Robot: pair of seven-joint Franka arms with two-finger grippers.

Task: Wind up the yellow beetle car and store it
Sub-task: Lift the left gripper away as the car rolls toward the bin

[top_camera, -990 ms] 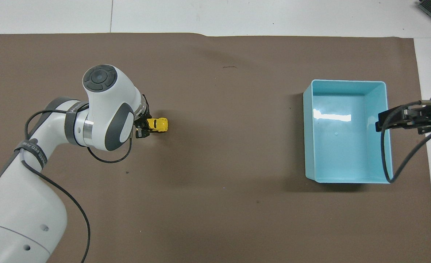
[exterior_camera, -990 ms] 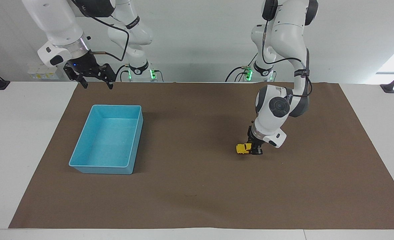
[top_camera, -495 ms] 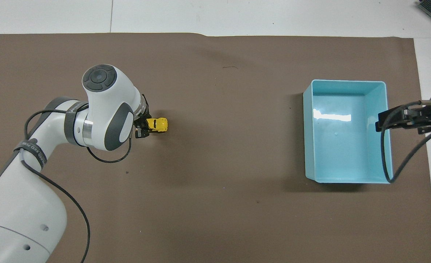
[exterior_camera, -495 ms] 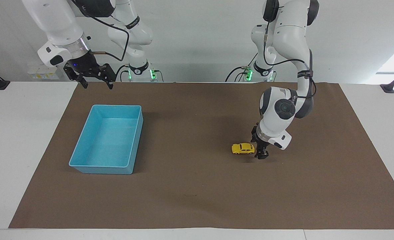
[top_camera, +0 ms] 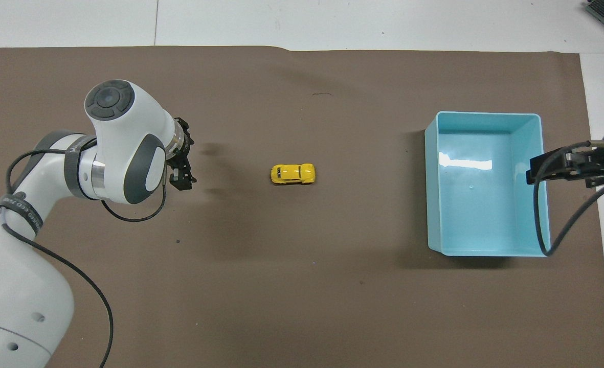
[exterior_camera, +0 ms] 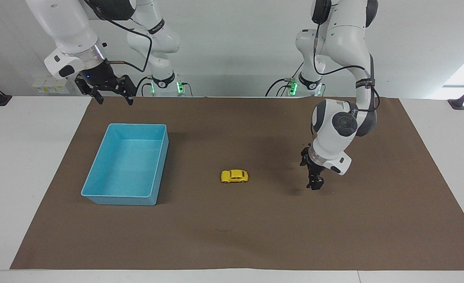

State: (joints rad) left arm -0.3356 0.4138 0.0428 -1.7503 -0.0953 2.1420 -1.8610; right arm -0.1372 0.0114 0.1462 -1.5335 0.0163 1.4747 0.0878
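Your yellow beetle car [exterior_camera: 234,176] sits on its wheels on the brown mat [exterior_camera: 232,236] that covers the counter [exterior_camera: 27,157]. It is out in the open, between the blue bin [exterior_camera: 98,196] and your left gripper [exterior_camera: 314,184], and nothing is touching it. That looks like a wound-up car let go so it can run on its own, so no hand should be on it now.

Your left gripper hangs low over the mat, well apart from the car, toward the left arm's end. Its jaws hold nothing; they are wide open.

Your right gripper [exterior_camera: 112,96] waits up high near the bin's edge that is nearer to the robots. Its jaws are spread wide and hold nothing. It is probably kept there because the bin is where the car must go. The bin has nothing in it, so the storing step is not yet done.
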